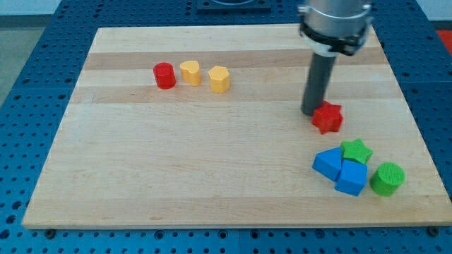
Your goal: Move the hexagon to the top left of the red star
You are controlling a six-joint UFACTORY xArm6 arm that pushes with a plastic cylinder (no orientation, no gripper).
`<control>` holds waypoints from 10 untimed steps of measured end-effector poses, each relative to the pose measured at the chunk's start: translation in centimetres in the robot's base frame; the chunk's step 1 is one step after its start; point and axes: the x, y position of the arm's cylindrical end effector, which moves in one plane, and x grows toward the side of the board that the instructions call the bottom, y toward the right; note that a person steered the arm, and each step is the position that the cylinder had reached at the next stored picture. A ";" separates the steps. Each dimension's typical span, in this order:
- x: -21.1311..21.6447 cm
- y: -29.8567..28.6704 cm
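Leftward is where the coming move has to begin. My tip (pixel 311 111) stands at the far-left edge of the red star (pixel 328 118), touching it or just short of touching; you cannot tell which from here. It is a bare rod with nothing to clench, so it holds nothing.

The hexagon, as I judge it, is the yellow hexagon (pixel 219 79), the faceted block at the right end of a row of three, well to the left of my tip and a little farther back. Next to it sits a yellow heart (pixel 189 72), then a rounded red block (pixel 164 75).

You would need to bring my tip round to the hexagon's left side and push it right and slightly nearer, stopping at the spot where my tip now stands.

The blocks look like smooth, matte plastic, and the wooden board (pixel 212 183) is pale and even, so expect easy sliding. A stubby block like this may turn if it is pushed off-centre.

Two blue blocks (pixel 340 169), a green star (pixel 357 151) and a green cylinder (pixel 388 178) cluster nearer, clear of that path.
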 end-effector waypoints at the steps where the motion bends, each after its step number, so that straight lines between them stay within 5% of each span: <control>1: 0.9 1.8; 4: 4.3 2.7; 6: 1.9 -4.1; 8: 4.1 -19.7; 10: -1.8 -34.3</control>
